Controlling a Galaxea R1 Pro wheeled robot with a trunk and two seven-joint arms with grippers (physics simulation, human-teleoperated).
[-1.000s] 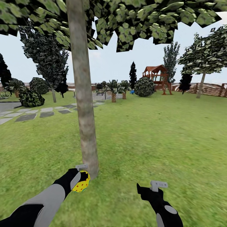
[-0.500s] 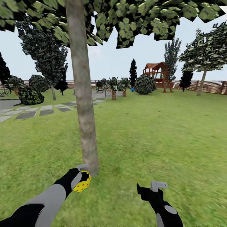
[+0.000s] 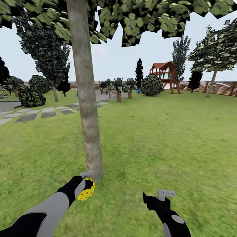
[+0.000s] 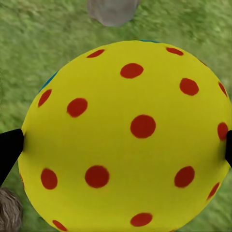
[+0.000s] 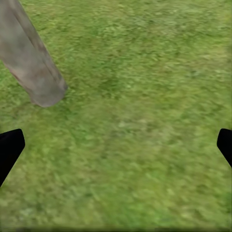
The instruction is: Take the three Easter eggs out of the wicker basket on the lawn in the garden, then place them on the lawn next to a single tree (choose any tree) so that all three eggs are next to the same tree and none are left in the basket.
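1. While the head camera looks out over the lawn (image 3: 158,138), I have the left gripper (image 3: 86,189) clamped on one Easter egg (image 3: 86,191), low down just beside the foot of the tree (image 3: 88,115).
2. In the left wrist view the egg (image 4: 128,140) sits between the two black fingertips (image 4: 9,150), one on each side, yellow with red dots and a sliver of blue at its edge; above it I see grass and the grey base of the trunk (image 4: 112,9).
3. My right gripper (image 3: 161,197) hangs over bare grass to the right of the trunk, well apart from the egg. In the right wrist view its fingertips (image 5: 10,147) stand wide at the two edges with nothing between them but lawn (image 5: 145,121), and the trunk's foot (image 5: 34,67) lies off to one side.
4. Against the frames from a second ago, both arms sit at nearly the same place in the head view; the egg has dropped only a touch against the trunk base.
5. The background has slid: the playset (image 3: 163,76), the paving slabs (image 3: 36,113) and the fence (image 3: 220,88) all sit a little higher than before, so my camera has tipped, not the garden.
6. The egg is still off the ground, in my grip.
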